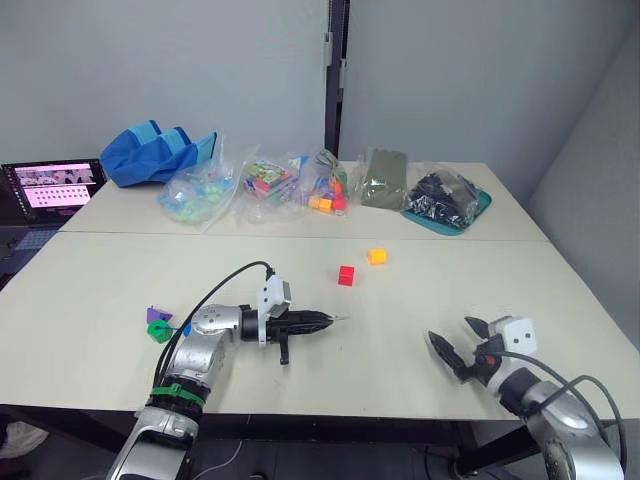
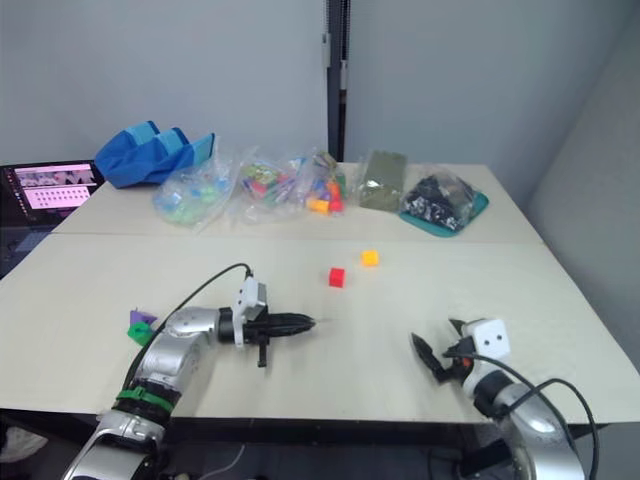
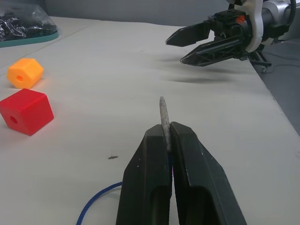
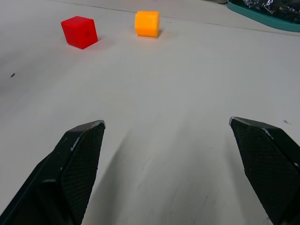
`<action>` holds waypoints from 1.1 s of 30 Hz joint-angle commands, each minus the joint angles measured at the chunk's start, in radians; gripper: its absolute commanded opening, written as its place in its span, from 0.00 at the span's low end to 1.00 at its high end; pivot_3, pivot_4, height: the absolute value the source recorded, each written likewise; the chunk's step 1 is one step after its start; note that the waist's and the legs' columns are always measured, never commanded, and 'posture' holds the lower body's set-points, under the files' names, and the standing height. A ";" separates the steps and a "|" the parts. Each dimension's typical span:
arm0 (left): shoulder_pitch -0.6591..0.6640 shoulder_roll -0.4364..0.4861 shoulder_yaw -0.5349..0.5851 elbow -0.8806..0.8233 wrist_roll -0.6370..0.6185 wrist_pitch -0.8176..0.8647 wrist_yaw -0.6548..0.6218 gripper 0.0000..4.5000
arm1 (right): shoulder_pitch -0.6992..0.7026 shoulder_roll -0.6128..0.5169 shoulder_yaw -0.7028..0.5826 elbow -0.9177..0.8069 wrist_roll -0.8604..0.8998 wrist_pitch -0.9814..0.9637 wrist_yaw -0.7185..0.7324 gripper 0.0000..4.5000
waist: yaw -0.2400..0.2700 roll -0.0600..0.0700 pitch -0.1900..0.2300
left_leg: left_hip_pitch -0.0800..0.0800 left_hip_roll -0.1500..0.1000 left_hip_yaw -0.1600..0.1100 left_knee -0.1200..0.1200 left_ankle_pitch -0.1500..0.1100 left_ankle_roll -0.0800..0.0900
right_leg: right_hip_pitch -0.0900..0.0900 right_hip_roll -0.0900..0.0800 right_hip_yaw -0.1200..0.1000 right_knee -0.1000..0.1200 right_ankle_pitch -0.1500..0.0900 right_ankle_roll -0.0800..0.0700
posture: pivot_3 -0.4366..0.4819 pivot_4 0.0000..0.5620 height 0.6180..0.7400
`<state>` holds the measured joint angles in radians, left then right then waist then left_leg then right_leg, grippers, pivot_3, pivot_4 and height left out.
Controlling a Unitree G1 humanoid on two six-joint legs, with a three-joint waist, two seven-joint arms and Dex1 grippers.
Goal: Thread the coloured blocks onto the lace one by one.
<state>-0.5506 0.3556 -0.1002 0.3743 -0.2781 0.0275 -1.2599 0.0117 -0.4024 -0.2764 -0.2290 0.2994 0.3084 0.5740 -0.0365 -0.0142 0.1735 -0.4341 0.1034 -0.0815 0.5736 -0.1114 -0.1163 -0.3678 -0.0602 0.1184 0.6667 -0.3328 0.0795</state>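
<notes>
In the lower left of the head view, the left gripper (image 1: 318,321) lies low over the pale counter (image 1: 420,300), its fingers closed on the lace (image 3: 163,117), whose stiff pale tip pokes out just past the fingertips and points toward the frame's right. A short blue length of the lace curls on the counter beside the fingers in the left wrist view. In the lower right, the right gripper (image 1: 452,345) is spread wide with nothing between its fingers, well apart from the left one and facing it. The red block (image 1: 346,275) sits near the middle of the frame, above the lace tip, with the orange block (image 1: 377,256) just beyond it to the upper right; the two are near each other but not touching. At the left, by the left forearm, the green block (image 1: 160,332) and purple block (image 1: 157,315) sit together. Clear bags (image 1: 255,185) of toys line the counter's far side.
</notes>
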 commanded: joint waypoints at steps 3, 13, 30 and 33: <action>0.033 0.010 0.012 -0.093 -0.018 0.017 0.041 0.00 | -0.136 -0.044 0.060 0.021 -0.006 0.066 -0.015 1.00 | -0.005 0.000 0.000 | 0.000 0.000 0.000 0.000 0.000 0.000 | 0.000 0.000 0.000 0.000 0.000 0.000 | 0.48 0.27 1.00; 0.101 -0.041 0.005 -0.195 -0.012 0.049 0.189 0.00 | -0.584 0.014 0.189 0.404 -0.143 0.010 -0.133 1.00 | -0.008 0.000 0.000 | 0.000 0.000 0.000 0.000 0.000 0.000 | 0.000 0.000 0.000 0.000 0.000 0.000 | 0.48 0.27 1.00; 0.158 -0.001 -0.022 -0.317 -0.027 0.131 0.199 0.00 | -1.131 0.173 0.199 1.449 -0.258 -0.386 -0.319 1.00 | -0.009 0.001 0.001 | 0.000 0.000 0.000 -0.003 0.000 0.000 | -0.001 0.000 0.000 -0.001 0.000 0.000 | 0.48 0.27 1.00; 0.168 0.008 -0.021 -0.341 -0.025 0.139 0.210 0.00 | -1.145 0.197 0.191 1.503 -0.261 -0.404 -0.314 1.00 | -0.012 0.001 0.001 | 0.000 0.000 0.000 -0.003 0.000 0.000 | -0.001 0.000 0.000 0.000 0.000 0.000 | 0.48 0.27 1.00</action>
<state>-0.3843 0.3586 -0.1289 0.0775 -0.2831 0.1599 -1.0585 -1.1020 -0.2125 -0.0703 1.2622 0.0416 -0.0626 0.2605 -0.0485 -0.0128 0.1742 -0.4339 0.1035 -0.0812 0.5708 -0.1112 -0.1165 -0.3691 -0.0604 0.1185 0.6666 -0.3324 0.0791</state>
